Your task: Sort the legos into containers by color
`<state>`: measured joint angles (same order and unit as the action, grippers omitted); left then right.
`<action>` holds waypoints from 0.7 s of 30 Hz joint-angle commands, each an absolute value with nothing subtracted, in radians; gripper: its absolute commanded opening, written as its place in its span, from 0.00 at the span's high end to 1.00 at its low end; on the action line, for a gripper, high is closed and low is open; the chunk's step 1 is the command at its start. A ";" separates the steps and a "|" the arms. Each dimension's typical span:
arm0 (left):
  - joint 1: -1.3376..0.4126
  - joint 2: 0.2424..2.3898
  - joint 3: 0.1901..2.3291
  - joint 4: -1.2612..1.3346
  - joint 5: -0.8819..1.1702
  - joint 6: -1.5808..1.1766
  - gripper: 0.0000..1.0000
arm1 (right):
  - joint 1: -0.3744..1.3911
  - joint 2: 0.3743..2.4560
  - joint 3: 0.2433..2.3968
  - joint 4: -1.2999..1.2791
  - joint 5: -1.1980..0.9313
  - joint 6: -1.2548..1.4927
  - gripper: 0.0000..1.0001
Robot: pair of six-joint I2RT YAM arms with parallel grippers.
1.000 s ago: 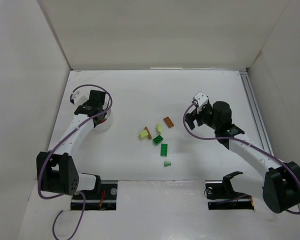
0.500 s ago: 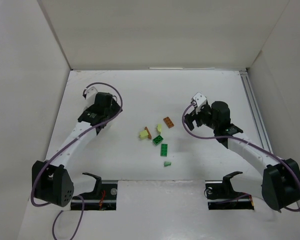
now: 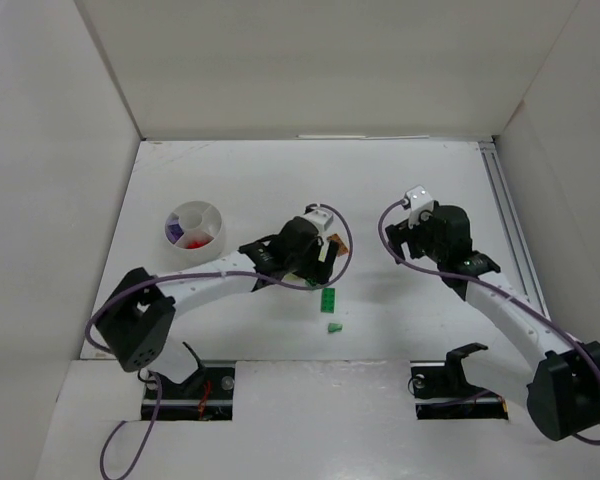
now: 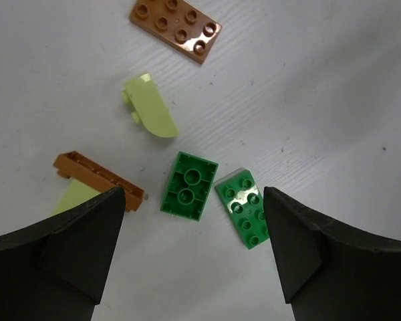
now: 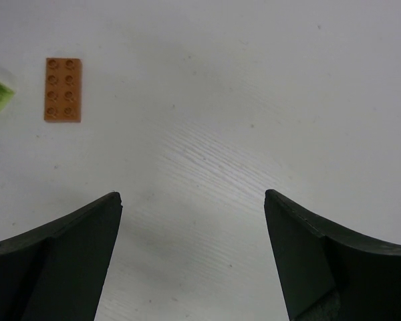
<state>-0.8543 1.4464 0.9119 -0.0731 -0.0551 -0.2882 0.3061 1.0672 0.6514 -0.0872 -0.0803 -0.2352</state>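
Observation:
My left gripper [image 3: 310, 262] is open and empty, hovering over the brick pile in the middle of the table. In the left wrist view the left gripper [image 4: 192, 200] has two green bricks between its fingers: one upside down [image 4: 188, 185] and one studs up [image 4: 246, 208]. An orange-brown brick on its side [image 4: 97, 179], a pale green sloped piece [image 4: 150, 115] and a flat orange-brown brick [image 4: 176, 28] lie beyond. My right gripper [image 3: 400, 238] is open and empty over bare table; in the right wrist view [image 5: 192, 195] the flat orange-brown brick [image 5: 63, 89] lies far left.
The round white cup [image 3: 195, 228] stands at the left with red and purple bricks inside. A green brick [image 3: 327, 300] and a small pale green piece [image 3: 334, 327] lie nearer the table's front edge. White walls enclose the table.
My left arm has swung from over the cup at the left to the brick pile in the middle, uncovering the cup. My right gripper has shifted slightly right.

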 commanded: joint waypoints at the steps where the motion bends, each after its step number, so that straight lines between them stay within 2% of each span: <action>1: -0.885 1.497 0.976 0.006 -0.011 -0.198 0.19 | 0.282 1.028 0.706 -0.196 0.009 -0.204 0.08; 5: -0.913 1.558 0.986 0.006 -0.023 -0.178 0.20 | 0.221 1.006 0.706 -0.258 0.032 -0.193 0.08; 10: -0.913 1.646 1.034 -0.026 -0.084 -0.178 0.31 | 0.177 0.983 0.677 -0.258 -0.012 -0.193 0.08; 11: -0.913 1.660 1.043 -0.041 -0.110 -0.178 0.37 | 0.176 0.983 0.676 -0.258 -0.024 -0.193 0.08; 15: -0.913 1.701 1.052 -0.063 -0.137 -0.196 0.43 | 0.166 0.973 0.666 -0.249 -0.025 -0.193 0.08; 21: -0.913 1.730 1.052 -0.084 -0.167 -0.229 0.46 | 0.146 0.953 0.666 -0.259 -0.043 -0.222 0.08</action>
